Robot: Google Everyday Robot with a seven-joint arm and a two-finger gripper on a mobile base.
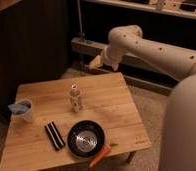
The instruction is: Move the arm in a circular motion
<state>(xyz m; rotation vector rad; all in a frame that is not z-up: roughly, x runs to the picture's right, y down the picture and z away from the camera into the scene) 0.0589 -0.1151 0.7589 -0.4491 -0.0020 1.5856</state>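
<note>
**Operator:** Where is the arm right now?

**Spotter:** The arm [158, 50] comes in from your 3 o'clock side with its elbow high, then bends down. The gripper [97, 62] hangs just past the far edge of the bench [118, 112], at about 12 o'clock from the bench's middle. It carries nothing. The gripper is apart.

**Operator:** So how do I make a good circle from here?

**Spotter:** I judge you are on the far part of the loop. Hold one height all the way round, well above everything on the bench. Trace the curve at an even pace and round it off rather than cutting corners.

**Operator:** What sits under the path?

**Spotter:** A small white figure [75, 98] stands upright near the middle, a little toward 10 o'clock. It is the tallest thing there and looks easy to topple. A white cup with something blue in it sits at 9 o'clock and a dark bowl [86, 140] at 6 o'clock. A black striped block [54, 135] lies at 7 o'clock, just beside the bowl. An orange stick [100, 156] lies at 5 o'clock on the near edge.

**Operator:** Anything behind?

**Spotter:** Yes, a low ledge [86, 46] runs along the wall at 12 o'clock, near the gripper. Do not widen the circle that way. If you want a bigger loop, take the room over the bench, and pass the figure high.
</note>
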